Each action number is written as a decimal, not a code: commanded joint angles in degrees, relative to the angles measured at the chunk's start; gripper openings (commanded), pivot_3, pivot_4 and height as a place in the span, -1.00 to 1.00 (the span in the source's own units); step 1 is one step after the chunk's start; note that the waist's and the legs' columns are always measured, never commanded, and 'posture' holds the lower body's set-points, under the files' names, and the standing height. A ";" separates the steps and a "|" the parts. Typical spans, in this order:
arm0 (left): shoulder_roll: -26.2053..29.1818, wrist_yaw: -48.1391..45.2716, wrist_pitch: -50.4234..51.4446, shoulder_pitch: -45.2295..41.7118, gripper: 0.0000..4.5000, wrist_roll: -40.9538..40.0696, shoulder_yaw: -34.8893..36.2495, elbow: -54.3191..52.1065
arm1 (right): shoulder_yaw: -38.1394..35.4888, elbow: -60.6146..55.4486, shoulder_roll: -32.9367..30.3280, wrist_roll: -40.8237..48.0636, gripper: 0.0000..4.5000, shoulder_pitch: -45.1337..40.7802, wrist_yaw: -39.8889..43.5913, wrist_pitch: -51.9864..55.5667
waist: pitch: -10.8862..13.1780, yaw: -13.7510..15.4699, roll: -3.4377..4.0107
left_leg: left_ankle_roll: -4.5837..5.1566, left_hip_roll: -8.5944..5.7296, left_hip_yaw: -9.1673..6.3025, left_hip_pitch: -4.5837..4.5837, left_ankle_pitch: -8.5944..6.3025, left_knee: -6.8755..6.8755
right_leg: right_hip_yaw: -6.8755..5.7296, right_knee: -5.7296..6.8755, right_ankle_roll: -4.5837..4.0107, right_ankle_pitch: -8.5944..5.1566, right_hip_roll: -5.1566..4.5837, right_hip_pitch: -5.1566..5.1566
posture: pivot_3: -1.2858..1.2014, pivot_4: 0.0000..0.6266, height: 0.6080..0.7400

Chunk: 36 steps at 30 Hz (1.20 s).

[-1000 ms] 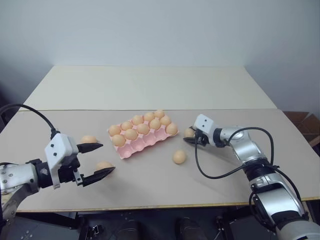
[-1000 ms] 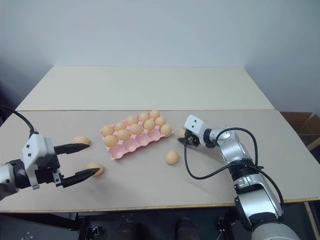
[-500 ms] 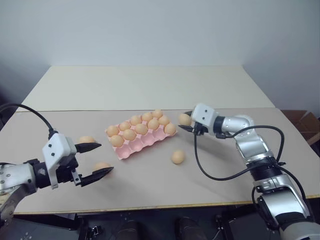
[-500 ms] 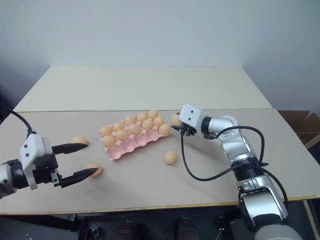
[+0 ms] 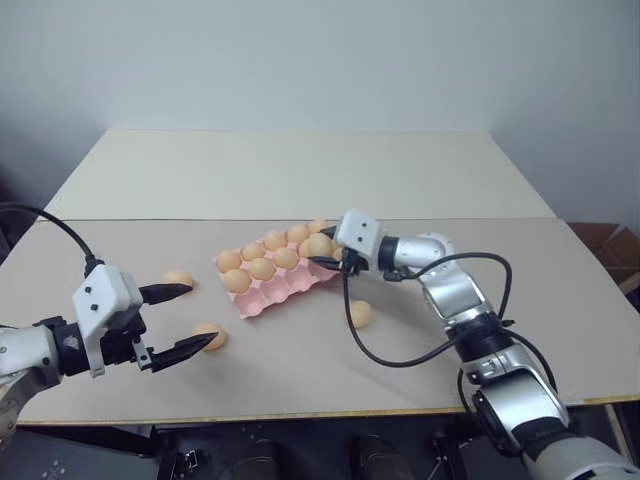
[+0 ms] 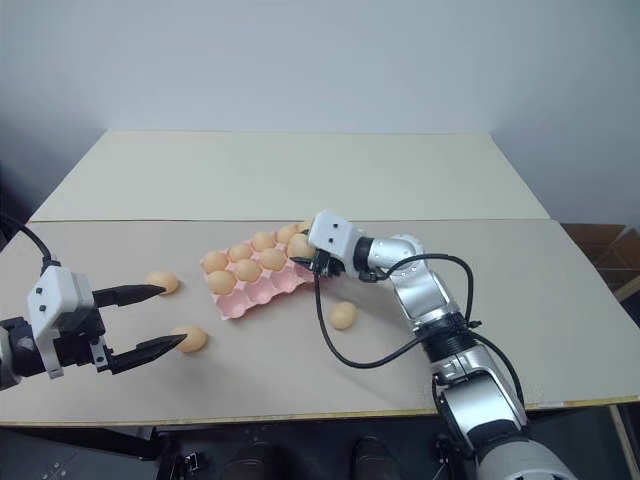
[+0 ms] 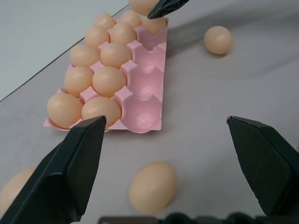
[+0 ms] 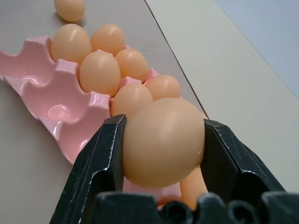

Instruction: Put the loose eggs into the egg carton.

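Carrying an egg to the egg carton

On the table [image 5: 420, 190], the egg carton [image 5: 285, 292] sits mid-table, its near row of cups empty except for an egg at the right end; my right fingers [image 8: 161, 140] are clamped on one egg [image 8: 163, 142] over its right end, my left fingers [image 5: 180, 320] spread and empty by two loose eggs [image 5: 210, 335]; a third lies near the carton's right. I should lower gently, probably into the near cup next to the right-end egg, then release.
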 commanded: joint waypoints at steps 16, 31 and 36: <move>0.58 0.98 -0.41 -1.64 1.00 -0.28 -0.70 -1.07 | -3.27 -14.15 -7.06 1.66 0.99 7.05 1.78 1.21 | 0.00 0.45 0.00 | 0.00 0.00 -0.01 -0.02 0.00 -0.10 | -0.04 -0.04 0.19 0.08 -0.01 -0.02 | 0.03 -0.52 1.00; 1.14 -0.97 0.69 -2.40 1.00 -1.88 -3.66 -1.55 | -15.17 -39.62 -28.99 14.61 0.99 29.93 10.57 16.14 | 0.00 0.11 -0.02 | -0.01 0.00 0.02 0.20 -0.01 -0.10 | 0.06 -0.04 0.33 -0.29 0.00 0.08 | 0.03 -0.52 1.00; 1.58 -2.46 -0.01 -1.98 1.00 -1.14 -3.41 -0.77 | -15.13 -39.73 -30.08 15.13 0.99 30.78 10.14 15.68 | 0.00 0.32 -0.02 | -0.01 -0.01 0.01 0.15 0.00 -0.10 | 0.05 -0.07 0.32 -0.30 -0.01 0.06 | 0.03 -0.52 1.00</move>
